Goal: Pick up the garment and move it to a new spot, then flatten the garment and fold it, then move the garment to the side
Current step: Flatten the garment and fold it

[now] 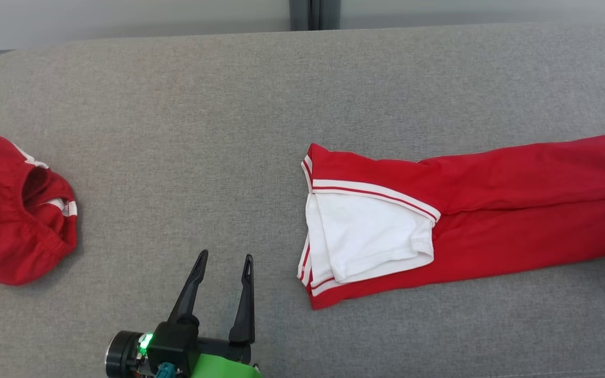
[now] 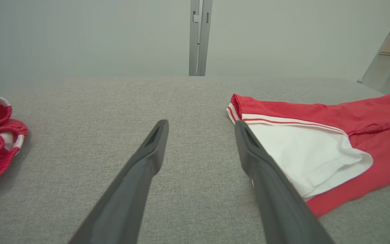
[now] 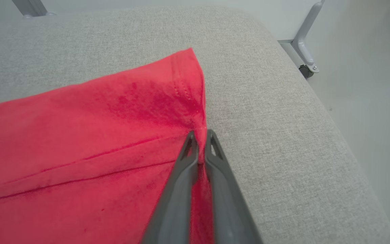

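And here is the long red garment (image 1: 518,210) with white-and-red striped trim and a white inner panel, stretched out on the right half of the grey woven-fabric surface (image 1: 176,105). Its striped end sits near the middle and the rest runs off the right edge of the head view. At the far hem, the right claw (image 3: 200,135) is pinched tight on a fold of the red cloth, both dark fingers pressed together with fabric between them, just beside the stitched corner. That makes one garment in a grip. Count two garments in all: a second red garment (image 1: 8,220) with an elastic waistband lies bunched at the left edge, well apart from the first. Count two claws as well: the left claw (image 1: 226,257) hangs over bare fabric between the two garments, fingers spread wide, holding nothing and touching neither. The surface is soft and padded, with rounded corners. Behind it stands a pale wall (image 2: 80,34) with one grey metal post (image 1: 313,13) at centre. Off the right side, a metal leg (image 3: 305,44) on a caster stands on the pale floor (image 3: 367,101).
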Robot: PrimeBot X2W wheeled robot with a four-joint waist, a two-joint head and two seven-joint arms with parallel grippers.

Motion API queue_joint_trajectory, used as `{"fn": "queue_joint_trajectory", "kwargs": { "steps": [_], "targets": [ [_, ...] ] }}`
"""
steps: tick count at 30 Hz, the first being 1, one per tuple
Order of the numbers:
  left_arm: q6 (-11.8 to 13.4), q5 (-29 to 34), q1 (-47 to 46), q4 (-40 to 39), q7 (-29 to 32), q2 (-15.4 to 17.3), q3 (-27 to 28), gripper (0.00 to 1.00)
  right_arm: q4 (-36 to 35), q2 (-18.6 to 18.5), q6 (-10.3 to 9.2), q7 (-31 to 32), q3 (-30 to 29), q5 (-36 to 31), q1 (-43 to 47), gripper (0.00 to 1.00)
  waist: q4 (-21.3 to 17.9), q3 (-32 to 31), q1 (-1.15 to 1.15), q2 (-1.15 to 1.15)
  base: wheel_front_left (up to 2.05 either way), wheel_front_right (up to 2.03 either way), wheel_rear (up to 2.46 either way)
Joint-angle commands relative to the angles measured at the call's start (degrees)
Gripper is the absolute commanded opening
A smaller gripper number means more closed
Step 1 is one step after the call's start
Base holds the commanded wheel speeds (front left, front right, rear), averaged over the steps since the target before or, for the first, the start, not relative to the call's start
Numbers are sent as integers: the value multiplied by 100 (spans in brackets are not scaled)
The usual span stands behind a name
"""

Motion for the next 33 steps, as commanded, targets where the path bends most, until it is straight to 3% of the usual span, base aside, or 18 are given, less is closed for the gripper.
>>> {"fn": "queue_joint_trajectory", "kwargs": {
  "steps": [1, 8, 16, 26, 33],
  "targets": [
    [-11, 43, -77, 17, -16, 4, 33, 100, -87, -81, -15, -41, 41, -48, -78, 0, -78, -6, 0, 0, 0, 0, 0],
    [20, -18, 13, 99, -16, 5, -6, 100, -983, -268, -14, 155, 259, -119, -96, 0, -206, -182, 0, 0, 0, 0, 0],
    [24, -105, 74, 108, -16, 6, -84, 100, -2573, -116, -13, 616, 22, -253, 373, 0, -110, -358, 0, 0, 0, 0, 0],
    [31, -159, 130, 90, -16, 7, -146, 100, -4782, 821, -12, 1669, -553, -902, 1168, 0, 309, -415, 0, 0, 0, 0, 0],
    [11, -191, 122, 130, -16, 7, -181, 100, -5497, 1551, -12, 2114, -340, -1091, 1422, 0, 633, -458, 0, 0, 0, 0, 0]
  ]
}}
